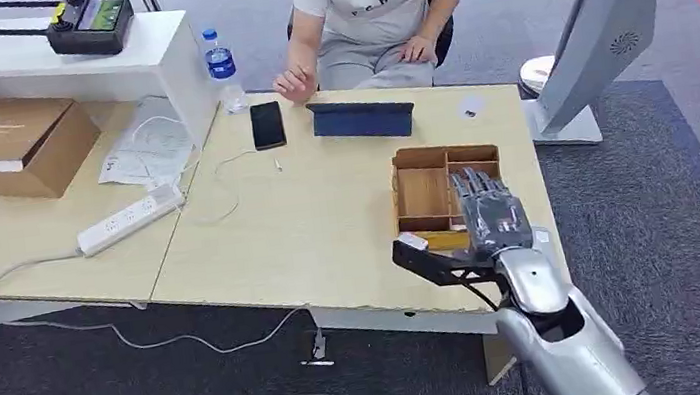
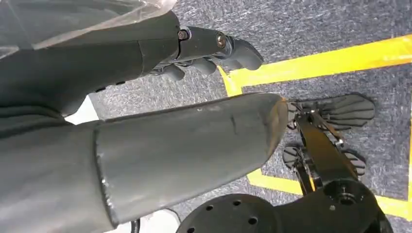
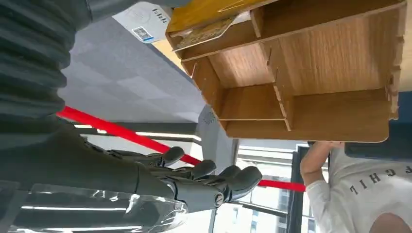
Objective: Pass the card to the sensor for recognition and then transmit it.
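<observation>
My right hand [image 1: 494, 210] hovers over the near right part of a wooden compartment tray [image 1: 423, 194] at the table's right side, its fingers spread and holding nothing. In the right wrist view the hand [image 3: 194, 182] is apart from the tray [image 3: 340, 116]. A yellow card-like piece [image 1: 447, 239] lies in the tray's nearest compartment [image 3: 204, 31]. A small white card [image 1: 471, 107] lies at the table's far right. A dark blue flat device [image 1: 361, 117] stands beyond the tray. My left hand [image 2: 204, 53] hangs over the floor, open and holding nothing.
A person sits behind the table with a hand [image 1: 294, 81] on its far edge. A phone [image 1: 266, 124], a water bottle [image 1: 221, 67], a power strip [image 1: 132, 217] and a cardboard box [image 1: 17, 146] lie to the left. A white kiosk stand [image 1: 598, 36] rises at the right.
</observation>
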You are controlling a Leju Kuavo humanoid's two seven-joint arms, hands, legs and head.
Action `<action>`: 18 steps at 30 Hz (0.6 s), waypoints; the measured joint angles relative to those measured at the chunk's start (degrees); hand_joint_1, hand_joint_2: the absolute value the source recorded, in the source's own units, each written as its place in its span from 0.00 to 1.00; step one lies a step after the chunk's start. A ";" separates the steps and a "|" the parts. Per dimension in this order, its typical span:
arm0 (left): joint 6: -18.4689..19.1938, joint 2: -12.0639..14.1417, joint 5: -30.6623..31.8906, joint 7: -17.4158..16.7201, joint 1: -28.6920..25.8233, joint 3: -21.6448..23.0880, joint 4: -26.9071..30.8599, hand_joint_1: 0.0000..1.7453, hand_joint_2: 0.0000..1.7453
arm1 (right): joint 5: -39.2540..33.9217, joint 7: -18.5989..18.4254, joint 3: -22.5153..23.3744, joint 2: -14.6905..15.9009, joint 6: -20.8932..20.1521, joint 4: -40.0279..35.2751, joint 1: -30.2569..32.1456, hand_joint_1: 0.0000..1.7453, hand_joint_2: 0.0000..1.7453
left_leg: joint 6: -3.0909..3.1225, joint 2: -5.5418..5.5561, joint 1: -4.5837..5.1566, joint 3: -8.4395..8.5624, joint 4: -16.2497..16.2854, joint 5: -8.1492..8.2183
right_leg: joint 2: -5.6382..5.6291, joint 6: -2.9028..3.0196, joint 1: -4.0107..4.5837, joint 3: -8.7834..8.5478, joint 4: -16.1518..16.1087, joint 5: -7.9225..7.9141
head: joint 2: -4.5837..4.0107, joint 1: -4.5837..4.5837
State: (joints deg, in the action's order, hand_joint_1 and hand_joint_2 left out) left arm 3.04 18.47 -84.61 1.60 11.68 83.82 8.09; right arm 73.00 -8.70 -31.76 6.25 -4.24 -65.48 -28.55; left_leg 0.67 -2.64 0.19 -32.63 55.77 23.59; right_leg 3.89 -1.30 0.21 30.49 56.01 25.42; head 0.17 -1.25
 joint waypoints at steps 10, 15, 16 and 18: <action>0.09 0.28 -0.11 -0.20 0.01 -0.44 0.00 0.00 0.00 | 0.70 1.35 1.79 -0.02 0.94 3.89 -1.27 0.00 1.00 | 0.00 -0.01 0.00 0.00 0.00 0.00 | 0.00 0.00 0.00 0.00 0.00 0.00 | 0.00 0.02; 0.07 0.41 -0.44 -0.37 0.02 -0.52 0.00 0.00 0.00 | 0.70 1.51 1.92 -0.63 0.94 5.05 -1.20 0.00 1.00 | 0.00 -0.01 0.00 0.01 0.00 0.00 | 0.00 0.00 0.01 0.01 0.00 0.00 | 0.00 0.02; 0.07 0.42 -0.50 -0.42 0.02 -0.55 0.00 0.00 0.00 | 0.70 1.53 1.94 -0.81 0.94 5.27 -1.17 0.00 1.00 | 0.00 -0.01 0.00 0.01 0.00 0.00 | 0.00 0.00 0.01 0.01 0.00 0.00 | 0.00 0.02; -0.07 0.41 -0.57 -0.46 0.01 -0.63 0.00 0.00 0.00 | 0.70 1.53 1.97 -1.12 0.94 5.59 -1.05 0.00 1.00 | 0.00 -0.01 -0.01 0.01 0.00 0.00 | 0.00 0.00 0.01 0.01 0.00 0.00 | 0.00 0.00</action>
State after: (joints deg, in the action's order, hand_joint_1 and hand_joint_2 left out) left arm 2.97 18.88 -85.18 1.14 11.69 83.19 8.09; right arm 73.70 -7.17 -29.79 5.14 -3.30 -59.89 -29.60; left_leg 0.67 -2.65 0.18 -32.62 55.76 23.59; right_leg 3.89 -1.29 0.22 30.50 56.01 25.42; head 0.17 -1.25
